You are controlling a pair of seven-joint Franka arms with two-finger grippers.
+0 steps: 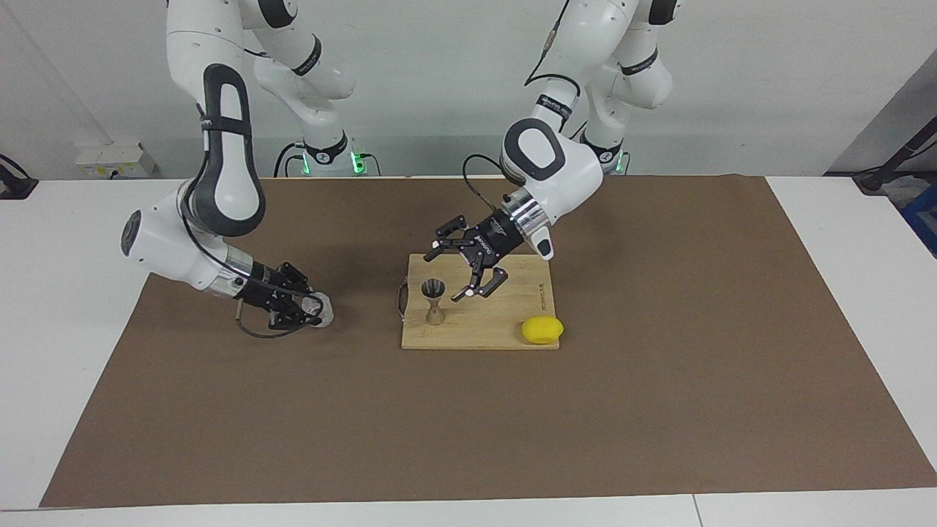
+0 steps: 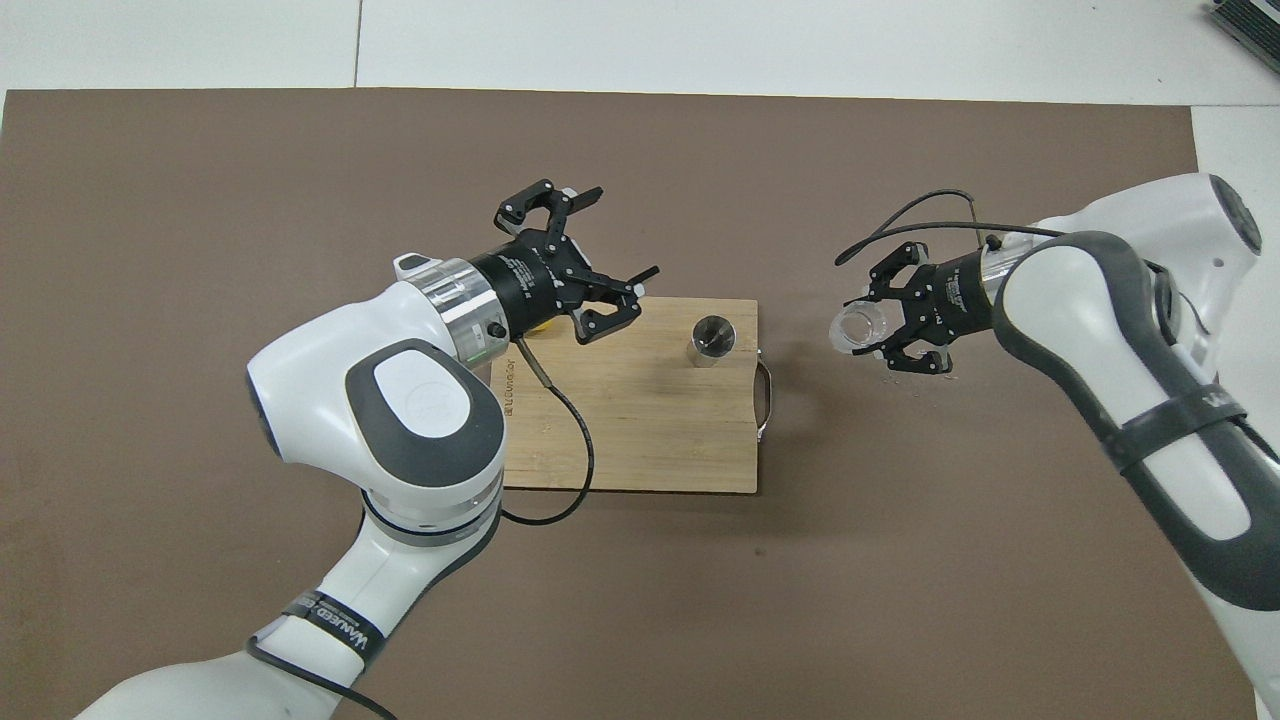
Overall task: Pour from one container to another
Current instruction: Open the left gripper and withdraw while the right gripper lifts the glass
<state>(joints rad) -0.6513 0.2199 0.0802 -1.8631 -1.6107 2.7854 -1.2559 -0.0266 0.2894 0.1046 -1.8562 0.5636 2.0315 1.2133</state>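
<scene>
The clear cup (image 1: 320, 308) (image 2: 860, 327) is in my right gripper (image 1: 313, 309) (image 2: 878, 328), which is shut on it. The cup is tipped on its side just above the brown mat, toward the right arm's end of the table. The metal jigger (image 1: 435, 301) (image 2: 712, 338) stands upright on the wooden board (image 1: 490, 333) (image 2: 650, 430), at the board's edge closest to the cup. My left gripper (image 1: 445, 275) (image 2: 625, 230) hangs open and empty above the board, beside the jigger and not touching it.
A yellow lemon (image 1: 542, 329) lies at the board's corner toward the left arm's end, farther from the robots than the jigger; the left wrist covers it in the overhead view. A brown mat (image 1: 659, 366) spreads under everything.
</scene>
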